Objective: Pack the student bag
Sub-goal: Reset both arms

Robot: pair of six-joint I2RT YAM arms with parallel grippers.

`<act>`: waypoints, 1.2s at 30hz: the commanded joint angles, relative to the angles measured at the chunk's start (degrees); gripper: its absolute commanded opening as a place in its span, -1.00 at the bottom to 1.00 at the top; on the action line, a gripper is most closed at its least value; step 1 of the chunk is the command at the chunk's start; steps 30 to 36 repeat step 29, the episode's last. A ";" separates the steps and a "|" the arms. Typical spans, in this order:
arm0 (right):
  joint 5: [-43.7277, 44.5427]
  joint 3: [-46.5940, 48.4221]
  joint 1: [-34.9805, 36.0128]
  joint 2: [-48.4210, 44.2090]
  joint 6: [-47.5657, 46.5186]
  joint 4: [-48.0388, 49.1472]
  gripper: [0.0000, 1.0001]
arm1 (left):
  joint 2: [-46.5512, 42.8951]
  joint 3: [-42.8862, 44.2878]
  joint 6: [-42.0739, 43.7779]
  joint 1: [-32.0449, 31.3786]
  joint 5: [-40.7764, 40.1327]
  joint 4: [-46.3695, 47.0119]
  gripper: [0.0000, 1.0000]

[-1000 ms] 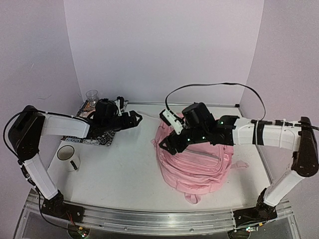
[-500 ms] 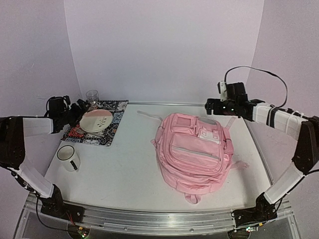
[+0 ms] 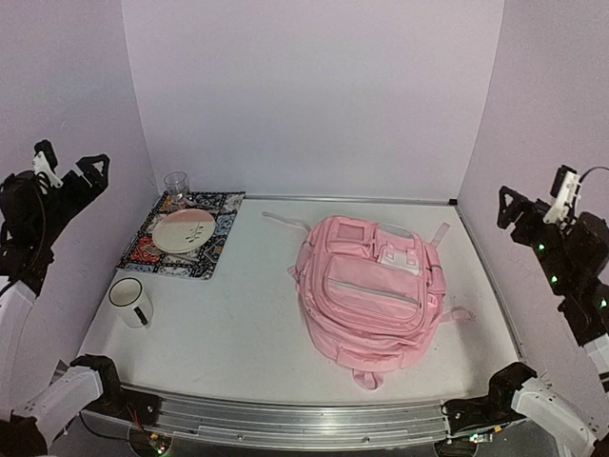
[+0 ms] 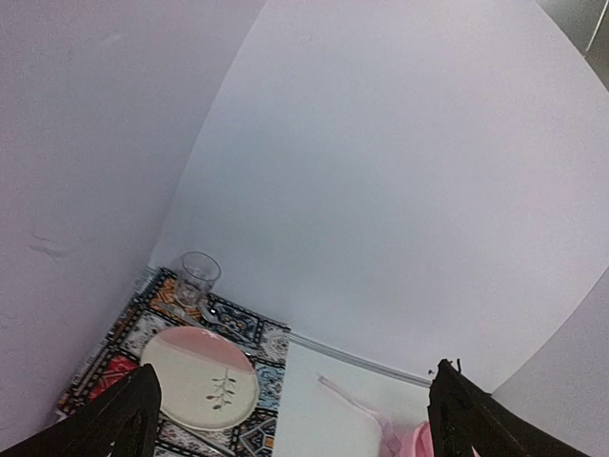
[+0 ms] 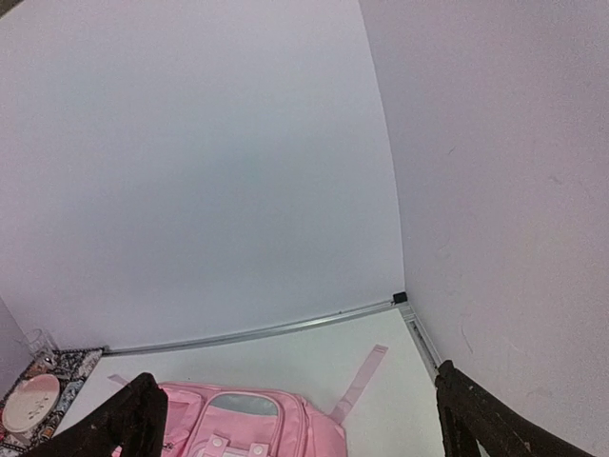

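The student bag (image 3: 371, 290), a large pale-pink backpack with zipped front pockets, lies flat on the white table right of centre, its top loop toward the near edge. My left gripper (image 3: 68, 162) is open and empty, raised at the far left, well away from the bag. My right gripper (image 3: 535, 195) is open and empty, raised at the far right. The left wrist view shows the wide-open left gripper (image 4: 295, 419) and a corner of the bag (image 4: 419, 444). The right wrist view shows the open right gripper (image 5: 300, 424) and the bag's far end (image 5: 247, 419).
A patterned mat (image 3: 211, 249) lies at the back left with a cream-and-pink plate (image 3: 184, 228) and a clear glass (image 3: 175, 184) on it. A white mug (image 3: 128, 297) stands near the left front. A pink strap (image 5: 362, 381) trails from the bag toward the back right corner.
Both arms have pulled back from over the table to raised positions at the sides. The right gripper has left the bag. The left gripper has left the mat, where the plate now shows.
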 commanded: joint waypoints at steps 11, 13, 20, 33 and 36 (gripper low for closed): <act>-0.12 -9.19 0.16 -16.67 -3.67 -5.68 0.96 | -12.80 -6.93 8.73 -3.25 -12.39 -13.53 0.99; -0.27 -8.78 0.18 -16.18 -4.02 -5.69 0.97 | -12.84 -6.94 9.28 -3.45 -12.90 -13.68 0.99; -0.76 -9.26 0.22 -15.35 -4.27 -5.71 0.96 | -12.47 -7.15 9.33 -5.02 -13.01 -13.77 0.99; -0.81 -8.83 0.16 -14.84 -4.55 -5.88 0.96 | -12.55 -7.40 9.25 -5.30 -13.63 -13.86 0.99; -0.81 -8.83 0.16 -14.84 -4.55 -5.88 0.96 | -12.55 -7.40 9.25 -5.30 -13.63 -13.86 0.99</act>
